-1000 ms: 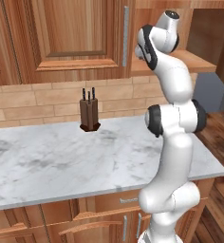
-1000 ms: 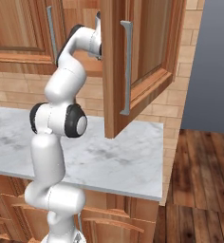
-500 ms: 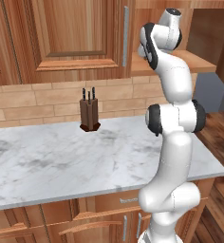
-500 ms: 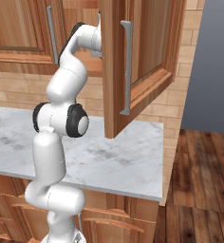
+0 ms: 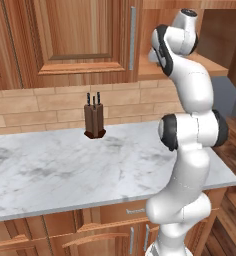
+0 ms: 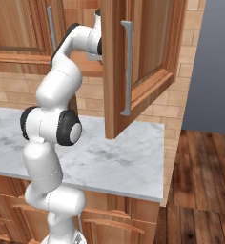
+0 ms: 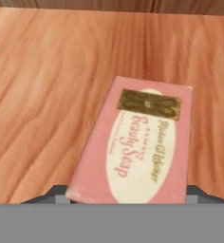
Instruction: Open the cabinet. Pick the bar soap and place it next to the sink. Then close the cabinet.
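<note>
The bar soap, a flat pinkish-red packet with a white oval label, lies on the wooden shelf inside the cabinet. My gripper hangs right over the soap's near end. Its two dark fingertips press against the packet's left and right edges. The cabinet's right door stands swung open, its silver bar handle facing out. My arm reaches up behind that door into the cabinet. The left door with its handle is closed. The sink is out of view.
A dark knife block stands at the back of the marble counter against the brick wall. The counter ends at the right, with wood floor beyond. Low cabinets run under the counter.
The arm stays reaching into the cabinet, with a visible shift. The door and knife block have not moved.
</note>
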Controlling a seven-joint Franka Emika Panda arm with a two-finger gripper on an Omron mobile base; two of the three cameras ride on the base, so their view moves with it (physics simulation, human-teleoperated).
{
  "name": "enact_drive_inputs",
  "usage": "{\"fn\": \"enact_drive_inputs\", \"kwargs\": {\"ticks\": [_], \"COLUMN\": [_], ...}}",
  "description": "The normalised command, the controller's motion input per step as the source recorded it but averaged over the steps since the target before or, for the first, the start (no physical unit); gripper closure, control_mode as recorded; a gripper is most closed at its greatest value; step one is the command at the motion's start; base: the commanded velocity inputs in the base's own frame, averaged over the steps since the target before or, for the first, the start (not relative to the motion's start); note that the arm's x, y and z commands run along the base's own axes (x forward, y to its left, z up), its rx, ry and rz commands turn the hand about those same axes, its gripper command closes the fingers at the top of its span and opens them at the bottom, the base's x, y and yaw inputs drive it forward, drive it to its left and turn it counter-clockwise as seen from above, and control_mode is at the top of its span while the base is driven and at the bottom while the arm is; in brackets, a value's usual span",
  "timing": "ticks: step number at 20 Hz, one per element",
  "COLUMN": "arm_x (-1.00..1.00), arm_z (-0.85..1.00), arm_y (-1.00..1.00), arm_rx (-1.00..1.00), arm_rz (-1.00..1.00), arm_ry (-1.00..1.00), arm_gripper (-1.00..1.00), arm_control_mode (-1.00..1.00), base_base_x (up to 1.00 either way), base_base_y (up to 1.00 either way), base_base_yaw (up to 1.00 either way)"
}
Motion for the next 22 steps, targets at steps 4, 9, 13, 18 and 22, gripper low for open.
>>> {"fn": "enact_drive_inputs", "kwargs": {"ticks": [4, 9, 13, 18, 22], "arm_x": [-0.76, -0.83, -1.0, -1.0, -1.0], "arm_z": [-0.35, -0.27, 0.16, 0.35, 0.24], "arm_y": [0.0, 0.0, 0.15, 0.25, 0.24], "arm_rx": [0.01, 0.02, 0.0, 0.0, 0.0], "arm_rz": [0.0, 0.0, -0.02, -0.04, -0.03], "arm_ry": [-0.24, -0.31, -0.09, 0.0, 0.0], "arm_gripper": [1.0, 1.0, 1.0, 1.0, 1.0], "arm_control_mode": [-1.0, -1.0, -1.0, -1.0, -1.0], "base_base_x": [0.0, 0.0, 0.0, 0.0, 0.0], "base_base_y": [0.0, 0.0, 0.0, 0.0, 0.0], "base_base_yaw": [0.0, 0.0, 0.0, 0.0, 0.0]}}
